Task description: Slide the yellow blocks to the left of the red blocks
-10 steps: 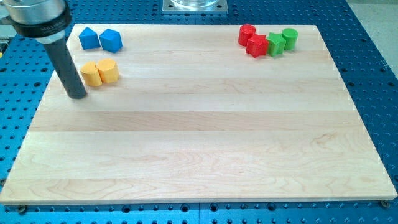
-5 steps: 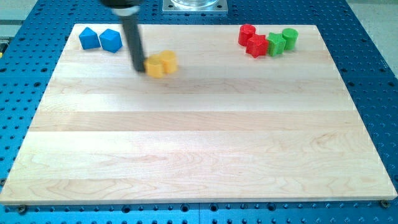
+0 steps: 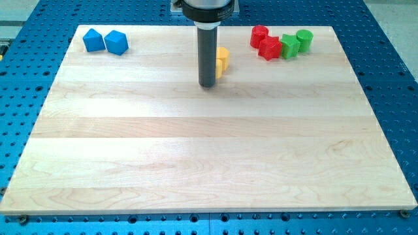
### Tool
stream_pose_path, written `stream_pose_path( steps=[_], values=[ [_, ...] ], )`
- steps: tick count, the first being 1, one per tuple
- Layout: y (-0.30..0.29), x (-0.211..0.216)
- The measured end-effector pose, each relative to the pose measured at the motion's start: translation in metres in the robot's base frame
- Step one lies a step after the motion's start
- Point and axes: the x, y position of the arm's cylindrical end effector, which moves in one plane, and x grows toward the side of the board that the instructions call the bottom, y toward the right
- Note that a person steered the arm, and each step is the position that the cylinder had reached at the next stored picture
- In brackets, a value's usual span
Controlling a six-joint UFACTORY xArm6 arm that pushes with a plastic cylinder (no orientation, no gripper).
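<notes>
Jaws: none, only rod; my tip touches yellow blocks | change: pushed rightward from counter left side | red blocks near, gap remains.

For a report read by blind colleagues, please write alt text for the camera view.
A dark rod stands on a wooden board, my tip beside the yellow blocks, which it partly hides. The red blocks and green blocks sit at the view's top right, two blue blocks at the top left.
</notes>
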Motion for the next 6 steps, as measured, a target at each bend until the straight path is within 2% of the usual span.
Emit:
stream_pose_path(
  steps=[1, 2, 4, 5, 6],
  values=[
    [-0.071, 0.010],
    [-0.044, -0.010],
    [0.104, -0.028],
    [0.062, -0.012],
    [0.023, -0.042]
  ],
)
